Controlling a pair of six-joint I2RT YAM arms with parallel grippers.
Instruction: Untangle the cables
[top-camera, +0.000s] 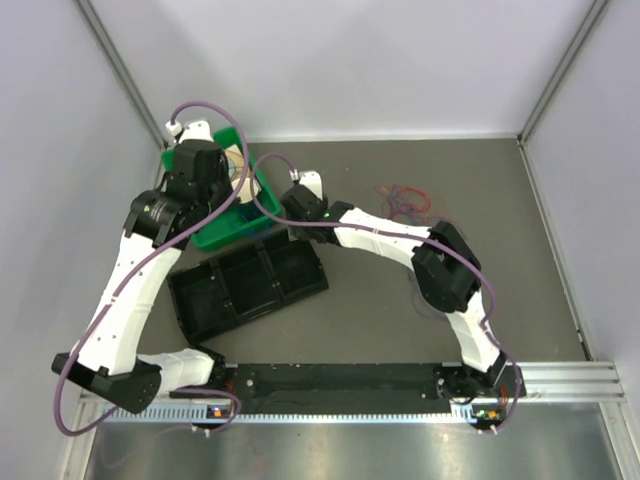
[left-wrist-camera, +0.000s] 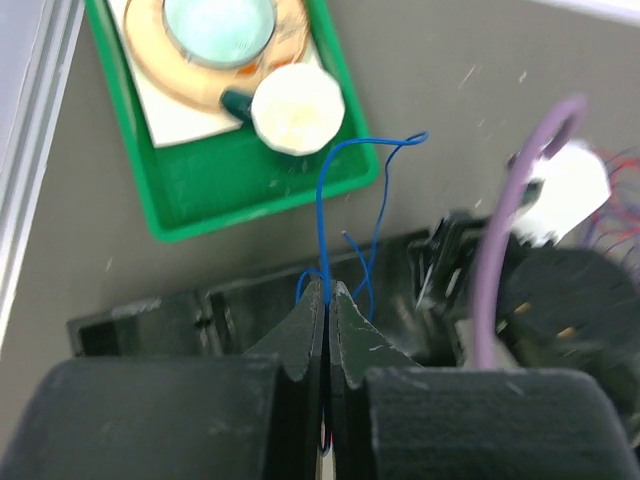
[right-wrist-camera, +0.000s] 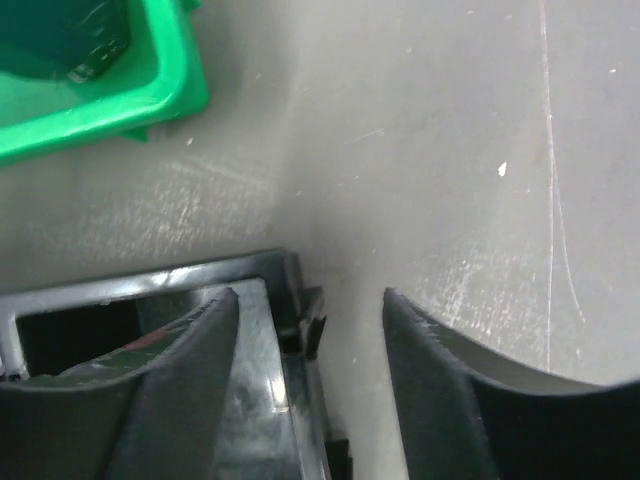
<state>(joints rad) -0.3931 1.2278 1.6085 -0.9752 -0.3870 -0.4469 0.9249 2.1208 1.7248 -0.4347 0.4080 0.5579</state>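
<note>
Grey worktop (top-camera: 400, 300), walled in pale panels on three sides. Two white arms (top-camera: 130, 300) rise from the near edge, one on the left and one on the right, and both bend toward the far left.

One black tray (top-camera: 245, 290) with three compartments lies left of centre. The right claw (right-wrist-camera: 312, 300) hangs over this tray's corner, its two fingers spread wide apart with nothing between them.

Just beyond, the left claw (left-wrist-camera: 327, 290) is pressed fully closed on one blue cable (left-wrist-camera: 320, 210). That cable stands up from the fingertips, curls over near the corner of the one green tray (left-wrist-camera: 200, 190), and drops back toward the black tray.

The green tray holds a tan ring and a white round object, both blurred. The left arm covers part of it from above.

Far right of centre, one loose tangle of cables (top-camera: 403, 202) lies on the worktop, with red, blue and purple strands too fine to count.
</note>
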